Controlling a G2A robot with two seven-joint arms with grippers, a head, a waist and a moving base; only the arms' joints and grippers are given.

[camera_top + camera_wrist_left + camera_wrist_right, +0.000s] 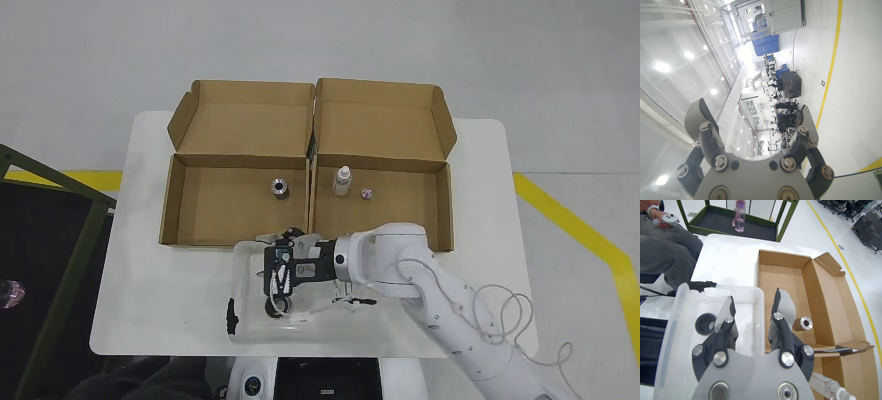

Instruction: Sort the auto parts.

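White table (pixel 130 285): right pincer (pixel 753 302) hangs part open, empty, over clear bin (pixel 738 288).

Cardboard, clear plastic, bare metal.
The matt brown cardboard box (pixel 783 285) holds a metal sleeve (pixel 803 324) with a shiny end; beside the box, a glossy translucent plastic tub (pixel 742 288) sits on the smooth white surface (pixel 728 255).

The bin rim (pixel 762 306) and box wall (pixel 758 272) part the black ring (pixel 700 324) from box floor (pixel 783 291).
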